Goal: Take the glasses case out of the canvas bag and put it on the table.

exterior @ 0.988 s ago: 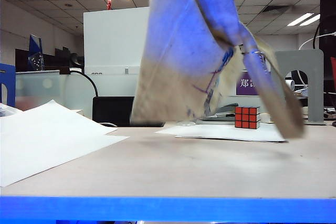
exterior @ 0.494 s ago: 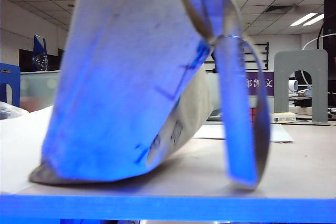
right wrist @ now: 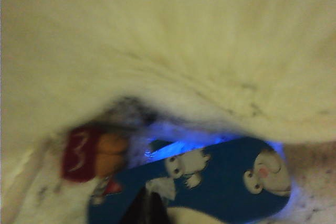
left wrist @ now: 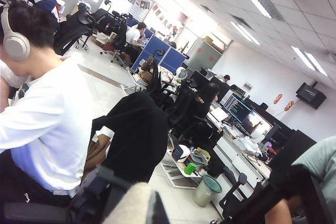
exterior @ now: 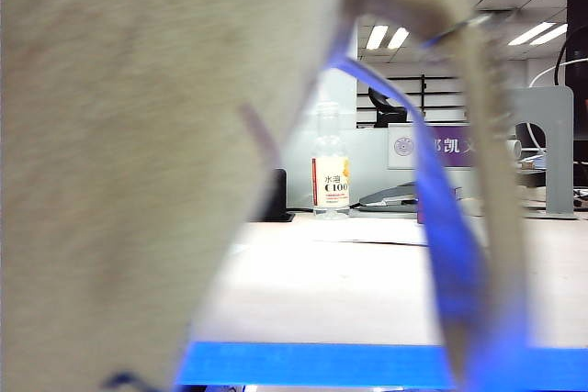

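Note:
The cream canvas bag [exterior: 138,162] hangs very close to the exterior camera and fills its left half, its straps [exterior: 487,227] drooping on the right over the table [exterior: 367,291]. Neither gripper shows there. In the left wrist view my left gripper [left wrist: 131,205] is shut on a fold of the canvas bag [left wrist: 126,203], held up facing the office. The right wrist view looks inside the canvas bag [right wrist: 168,51]. There the dark blue glasses case [right wrist: 220,182], printed with cartoon figures, lies under my right gripper [right wrist: 149,205]. Its dark fingers are together at the case; a hold on it cannot be made out.
A clear labelled bottle [exterior: 331,172] stands at the table's back. A grey arch-shaped stand [exterior: 551,153] is at the far right. The table's front edge [exterior: 312,364] is bright blue. A blurred red-and-orange patch [right wrist: 94,153] shows beside the case inside the bag.
The bag has swung from the back of the table toward the exterior camera and now blocks its left half. The left paper sheets and nearly all of the cube are hidden; the bottle has come into view.

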Robot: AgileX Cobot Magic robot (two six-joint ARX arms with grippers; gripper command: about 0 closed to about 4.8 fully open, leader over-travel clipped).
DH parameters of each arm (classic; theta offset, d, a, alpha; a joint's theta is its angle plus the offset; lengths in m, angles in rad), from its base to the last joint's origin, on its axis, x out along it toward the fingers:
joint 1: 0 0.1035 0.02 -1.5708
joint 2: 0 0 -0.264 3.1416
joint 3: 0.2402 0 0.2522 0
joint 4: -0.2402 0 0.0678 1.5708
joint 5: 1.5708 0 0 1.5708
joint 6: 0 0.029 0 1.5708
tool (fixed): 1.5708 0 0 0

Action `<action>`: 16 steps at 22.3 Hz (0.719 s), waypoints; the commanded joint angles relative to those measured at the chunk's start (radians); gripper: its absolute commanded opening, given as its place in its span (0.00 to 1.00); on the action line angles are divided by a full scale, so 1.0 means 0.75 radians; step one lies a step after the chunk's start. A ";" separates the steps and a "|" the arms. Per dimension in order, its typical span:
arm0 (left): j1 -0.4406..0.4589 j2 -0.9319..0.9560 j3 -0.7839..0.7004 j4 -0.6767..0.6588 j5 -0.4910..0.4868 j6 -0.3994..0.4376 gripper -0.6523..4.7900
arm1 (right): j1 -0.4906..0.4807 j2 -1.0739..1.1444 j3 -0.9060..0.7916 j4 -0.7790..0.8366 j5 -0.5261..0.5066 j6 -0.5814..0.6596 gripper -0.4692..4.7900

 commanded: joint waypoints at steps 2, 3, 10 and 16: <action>-0.061 -0.003 0.012 0.066 -0.160 0.012 0.11 | -0.153 0.152 0.025 0.164 0.206 -0.063 0.08; -0.104 -0.004 0.014 0.071 -0.159 -0.013 0.11 | -0.341 0.204 0.092 0.131 0.236 -0.066 0.08; -0.134 -0.002 0.085 -0.078 -0.064 0.026 0.11 | -0.626 0.198 0.285 -0.091 0.173 -0.014 0.08; -0.133 -0.010 0.085 -1.642 -0.319 1.187 0.12 | -0.559 0.199 0.018 0.077 0.225 0.057 0.08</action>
